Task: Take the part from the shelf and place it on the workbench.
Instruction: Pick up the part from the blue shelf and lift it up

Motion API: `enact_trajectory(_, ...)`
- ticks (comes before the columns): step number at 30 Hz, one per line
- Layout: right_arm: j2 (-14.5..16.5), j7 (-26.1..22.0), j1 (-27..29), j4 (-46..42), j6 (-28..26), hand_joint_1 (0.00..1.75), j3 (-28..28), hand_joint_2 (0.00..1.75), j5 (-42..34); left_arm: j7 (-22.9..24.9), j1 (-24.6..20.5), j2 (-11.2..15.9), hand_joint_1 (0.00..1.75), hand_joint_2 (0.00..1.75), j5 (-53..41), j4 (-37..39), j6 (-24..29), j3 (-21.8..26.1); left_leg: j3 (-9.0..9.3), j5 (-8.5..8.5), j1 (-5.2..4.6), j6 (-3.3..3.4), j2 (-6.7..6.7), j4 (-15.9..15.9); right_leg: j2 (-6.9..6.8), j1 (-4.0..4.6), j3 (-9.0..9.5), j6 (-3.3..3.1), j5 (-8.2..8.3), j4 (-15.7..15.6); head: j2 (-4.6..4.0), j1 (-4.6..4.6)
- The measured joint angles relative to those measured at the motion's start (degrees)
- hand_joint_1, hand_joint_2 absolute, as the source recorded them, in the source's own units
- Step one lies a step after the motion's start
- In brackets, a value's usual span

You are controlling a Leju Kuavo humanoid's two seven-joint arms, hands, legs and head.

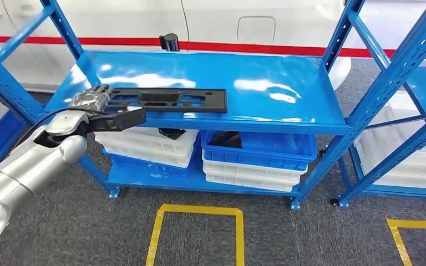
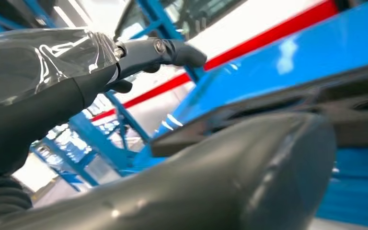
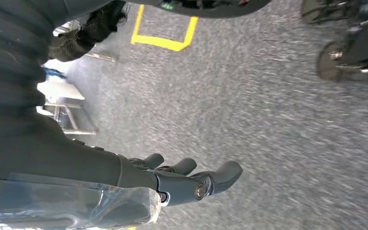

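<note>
Black part (image 1: 163,100) on shelf (image 1: 266,88), left hand (image 1: 97,108) gripping its hidden end, right hand (image 3: 182,179) spread.

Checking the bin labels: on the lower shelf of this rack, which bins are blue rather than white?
The blue bin on top of the right-hand stack, under the top shelf, and the bottom bin of the left-hand stack. The other bins are white.
</note>
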Motion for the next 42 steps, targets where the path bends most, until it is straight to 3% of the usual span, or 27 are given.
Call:
enact_trajectory(3, 0.03, -0.08, -0.05, -0.01, -0.01, 0.0, 0.02, 1.75, -0.02, -0.05, -0.18, 0.03, 0.0, 0.0, -0.01, -0.05, -0.09, 0.13, 0.53, -0.8, -0.12, -0.9, -0.08, 0.3, -0.15, -0.22, 0.86, -0.54, -0.19, -0.84, 0.01, 0.06)
enact_trajectory(5, 0.01, -0.12, -0.13, -0.03, -0.05, 0.0, 0.02, 1.75, -0.02, -0.06, -0.7, 0.09, 0.0, 0.0, 0.03, -0.09, -0.08, 0.21, -0.77, -2.49, 0.07, -1.54, 0.01, 3.55, -0.22, -0.64, 1.62, -0.85, -0.29, -1.13, 0.01, 0.01)
enact_trajectory(8, -0.03, -0.19, -0.28, -0.03, -0.06, 0.0, 0.03, 1.75, -0.04, -0.54, -0.89, 0.21, 0.0, 0.0, 0.75, -0.09, -0.38, 0.14, -7.75, -6.5, 0.92, -2.7, 0.13, 15.05, -0.08, -0.88, 2.06, -1.06, -0.73, -1.17, 0.01, -0.07)
enact_trajectory(9, -0.02, -0.2, -0.28, -0.03, -0.04, 0.0, 0.06, 1.75, -0.05, -0.92, -0.74, 0.22, 0.0, 0.0, 1.12, -0.09, -0.52, 0.11, -9.69, -6.74, 1.16, -2.96, 0.15, 17.27, -0.02, -0.93, 2.19, -1.02, -0.91, -1.16, 0.01, -0.08)
enact_trajectory(10, -0.02, -0.2, -0.27, -0.03, -0.03, 0.0, 0.09, 1.75, -0.07, -1.36, -0.61, 0.22, 0.0, 0.0, 1.47, -0.09, -0.6, 0.09, -10.61, -5.9, 1.35, -3.11, 0.18, 17.3, 0.04, -0.97, 2.37, -0.94, -1.09, -1.14, 0.01, -0.08)
enact_trajectory(11, -0.02, -0.21, -0.27, -0.03, -0.03, 0.0, 0.14, 1.75, -0.08, -1.75, -0.57, 0.22, 0.0, 0.0, 1.75, -0.09, -0.6, 0.1, -10.36, -3.97, 1.48, -3.2, 0.2, 15.04, 0.1, -1.02, 2.63, -0.83, -1.27, -1.14, 0.01, -0.09)
enact_trajectory(13, -0.03, -0.2, -0.29, -0.03, -0.03, 0.0, 0.19, 1.75, -0.11, -2.36, -0.74, 0.21, 0.0, 0.0, 2.11, -0.09, -0.32, 0.15, -7.58, 1.31, 1.53, -3.16, 0.26, 6.49, 0.22, -1.05, 3.27, -0.47, -1.65, -1.17, 0.0, -0.08)
enact_trajectory(15, -0.04, -0.19, -0.34, -0.03, -0.03, 0.0, 0.2, 1.75, -0.15, -3.02, -0.92, 0.08, 0.0, 0.0, 2.51, -0.08, 0.38, 0.19, -5.53, 3.93, 1.16, -2.68, 0.33, 0.75, 0.31, -1.01, 3.54, 0.02, -1.87, -1.26, 0.0, -0.06)
enact_trajectory(17, -0.05, -0.1, -0.35, -0.03, -0.03, 0.0, 0.25, 1.75, -0.27, -4.09, -0.88, -0.32, 0.0, 0.0, 3.25, -0.09, 1.74, 0.3, -5.22, 4.17, 0.9, -2.12, 0.32, 0.05, 0.36, -0.93, 3.5, 0.45, -2.1, -1.27, 0.0, -0.05)
enact_trajectory(21, -0.44, 0.52, -0.36, -0.03, -0.07, 0.0, 0.57, 1.75, -0.35, -6.23, -0.66, -2.77, 0.0, 0.0, 5.12, -1.35, 5.72, 0.78, -5.11, 4.77, 0.95, -2.1, 0.0, 0.03, 0.25, -0.68, 3.67, -1.24, -2.14, -1.39, 0.01, -0.02)
enact_trajectory(22, -0.54, 0.62, -0.39, -0.03, -0.07, 0.0, 0.68, 1.75, -0.36, -6.49, -0.58, -3.7, 0.0, 0.0, 5.4, -2.09, 6.24, 0.86, -5.09, 4.75, 0.9, -2.0, -0.09, 0.03, 0.17, -0.7, 3.8, -1.19, -2.13, -1.52, 0.01, -0.01)
enact_trajectory(25, -0.89, 0.62, -0.52, -0.03, -0.07, 0.0, 0.85, 1.75, -0.42, -6.89, -0.26, -6.77, 0.0, 0.0, 6.1, -4.12, 6.74, 0.95, -5.05, 4.67, 0.76, -1.56, -0.16, 0.03, 0.11, -0.81, 4.08, -0.64, -1.95, -1.94, 0.01, 0.01)
enact_trajectory(28, -1.29, 0.14, -0.56, -0.03, -0.18, 0.0, 0.99, 1.75, -0.37, -8.26, 0.26, -10.23, 0.0, 0.0, 6.98, -5.81, 7.38, 0.94, -5.05, 4.61, 0.63, -1.3, -0.13, 0.06, 0.13, -1.01, 4.25, 0.85, -1.81, -2.33, 0.01, -0.01)
enact_trajectory(30, -1.54, -0.43, -0.62, -0.03, -0.35, 0.0, 1.08, 1.75, -0.19, -9.6, 0.68, -12.7, 0.0, 0.0, 7.21, -6.44, 7.99, 0.89, -5.05, 4.57, 0.6, -1.22, -0.14, 0.07, 0.13, -1.08, 4.32, 1.37, -1.81, -2.43, 0.0, -0.01)
enact_trajectory(36, -2.05, -1.67, -0.7, -0.03, -1.15, 0.0, 1.48, 1.75, -0.04, -11.94, 1.65, -18.26, 0.0, 0.0, 7.38, -6.76, 8.85, 0.61, -5.01, 4.54, 0.65, -1.17, -0.06, 0.04, 0.13, -1.08, 4.31, 1.53, -1.79, -2.44, 0.01, -0.01)
enact_trajectory(42, -2.45, -0.64, -0.69, -0.03, -1.4, 0.0, 1.8, 1.75, -0.07, -10.57, 2.51, -19.69, 0.0, 0.0, 8.03, -6.67, 8.32, 0.36, -4.9, 4.59, 0.8, -1.25, -0.04, -0.16, 0.14, -0.97, 4.3, 1.51, -1.8, -2.42, 0.01, -0.01)
